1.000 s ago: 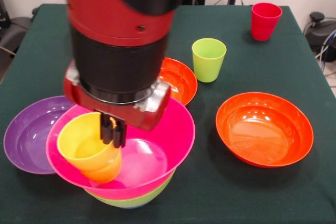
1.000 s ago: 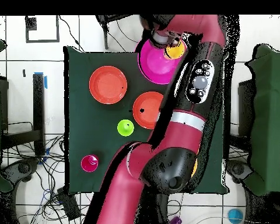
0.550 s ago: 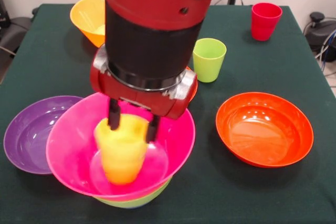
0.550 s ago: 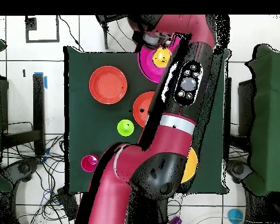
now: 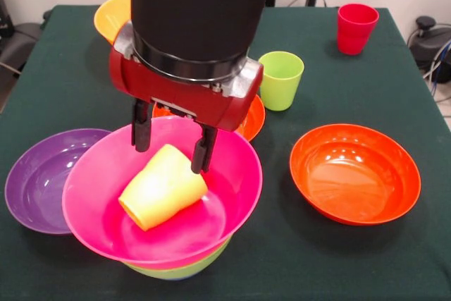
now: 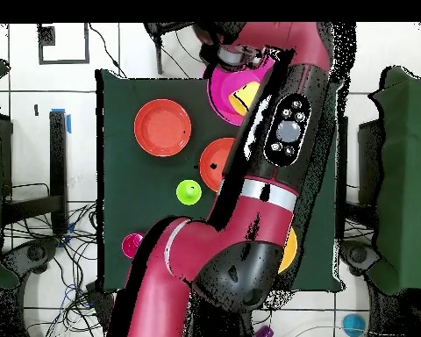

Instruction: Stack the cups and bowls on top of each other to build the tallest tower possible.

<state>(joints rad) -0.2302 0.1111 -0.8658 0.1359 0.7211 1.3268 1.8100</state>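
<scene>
The yellow-orange cup (image 5: 163, 187) lies tipped on its side in the magenta bowl (image 5: 232, 174) near the table's front edge, just below the released, spread gripper (image 5: 171, 144), mouth pointing up-right.

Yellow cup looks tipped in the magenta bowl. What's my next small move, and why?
Probably re-grasp and right it. The yellow cup lies on its side in the magenta bowl, and the gripper is open just above it; nothing stacks well on a fallen cup.

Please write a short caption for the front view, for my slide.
Open gripper above the yellow cup, lying on its side in the magenta bowl.
</scene>
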